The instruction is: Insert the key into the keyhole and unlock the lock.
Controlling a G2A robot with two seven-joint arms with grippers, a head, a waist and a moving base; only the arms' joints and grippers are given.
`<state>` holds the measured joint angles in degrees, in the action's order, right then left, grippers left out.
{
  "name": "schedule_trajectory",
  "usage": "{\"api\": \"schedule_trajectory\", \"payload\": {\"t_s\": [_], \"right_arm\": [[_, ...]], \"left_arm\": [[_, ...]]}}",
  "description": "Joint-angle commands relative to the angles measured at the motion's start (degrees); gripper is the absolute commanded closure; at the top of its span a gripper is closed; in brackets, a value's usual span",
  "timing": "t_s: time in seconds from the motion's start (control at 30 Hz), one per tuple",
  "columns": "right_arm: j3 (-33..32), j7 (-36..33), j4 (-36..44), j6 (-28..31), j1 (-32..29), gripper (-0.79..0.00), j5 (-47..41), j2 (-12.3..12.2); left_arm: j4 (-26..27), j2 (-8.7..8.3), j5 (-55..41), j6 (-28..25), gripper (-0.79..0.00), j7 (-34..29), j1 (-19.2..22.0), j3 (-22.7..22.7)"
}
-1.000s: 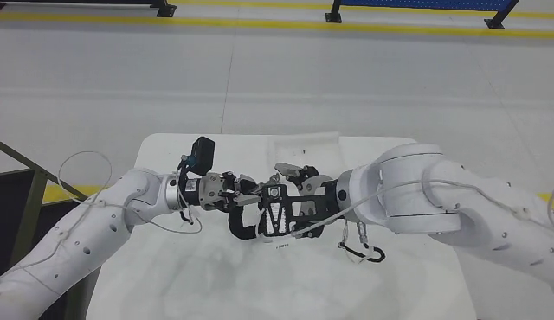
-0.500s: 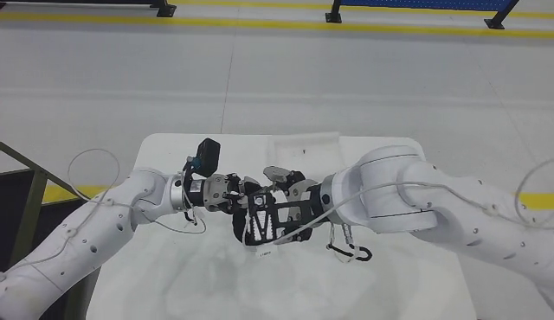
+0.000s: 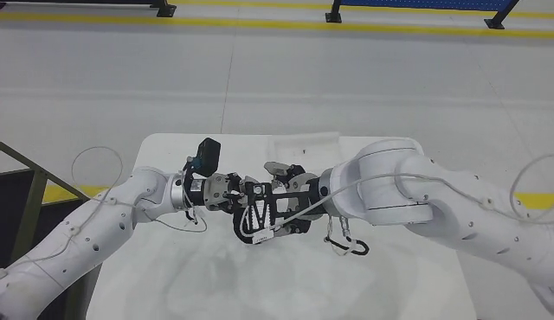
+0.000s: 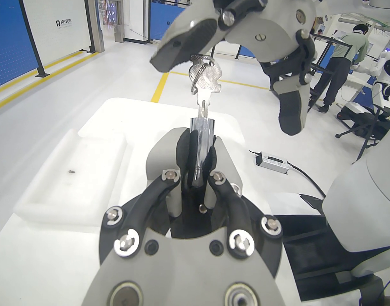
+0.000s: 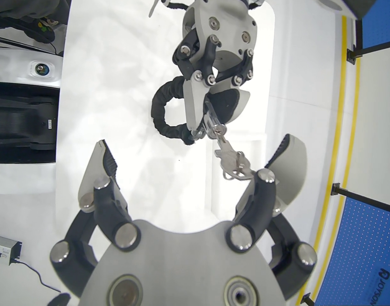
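Top view: at the middle of the frame, over the table (image 3: 190, 277), my left gripper (image 3: 245, 201) and right gripper (image 3: 270, 206) are meeting tip to tip.

Left wrist view: I am clamping the lock (image 4: 202, 128). The key (image 4: 205, 81) is sitting blade-first in the keyhole, its long axis in line with the lock and its head pointing at my wide-spread right gripper.

Right wrist view: the key's ring (image 5: 234, 175) is hanging beside one finger. I am judging that pinching the ring or gripping off-centre could tilt the key or drag it out.
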<state>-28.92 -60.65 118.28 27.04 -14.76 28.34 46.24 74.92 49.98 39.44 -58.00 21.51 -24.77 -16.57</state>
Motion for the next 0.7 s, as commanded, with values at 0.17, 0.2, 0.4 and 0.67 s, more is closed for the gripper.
{"api": "schedule_trajectory", "payload": {"t_s": [0.17,0.2,0.4,0.67], "right_arm": [[-2.22,0.88,0.47,7.47,-0.61,-0.625,4.80,-0.62],[-2.41,1.09,0.49,8.26,-0.80,-0.409,5.39,-0.69],[-3.70,3.32,0.74,10.19,-2.19,-0.071,7.80,-0.92],[-5.10,6.13,0.88,10.14,-4.13,-0.012,9.42,-0.95]], "left_arm": [[0.06,-0.38,1.24,0.00,0.000,1.52,0.35,1.05],[0.11,-0.42,1.40,0.00,0.000,1.67,0.42,1.21],[0.56,-0.51,2.08,0.00,0.000,2.41,0.93,2.30],[0.52,-0.45,2.43,0.00,0.000,3.40,1.62,3.62]]}}
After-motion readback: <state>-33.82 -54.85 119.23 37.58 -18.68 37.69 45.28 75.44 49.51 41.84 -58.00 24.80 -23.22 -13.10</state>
